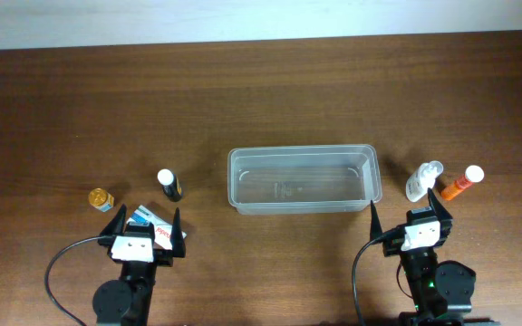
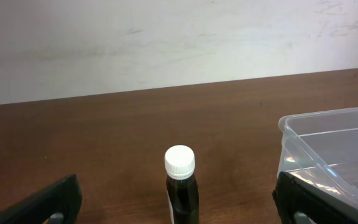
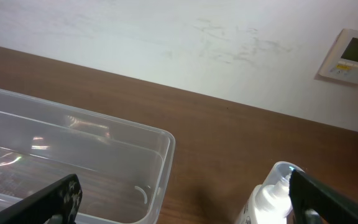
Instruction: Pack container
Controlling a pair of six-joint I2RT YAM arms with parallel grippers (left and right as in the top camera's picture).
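I see a dark brown, wood-grained counter point(image 1: 261, 100) running back to a plain white wall point(image 2: 166, 43) marked with faint scuffs. In my right wrist view, a small beige wall panel point(image 3: 352, 56) with a greyish screen hangs there. The lighting looks even.

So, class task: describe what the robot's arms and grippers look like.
Both arms are black with round joints. The left gripper and right gripper each have a white block behind two black, tapering fingers. A black cable loops beside each arm; a green light shows on the right one.
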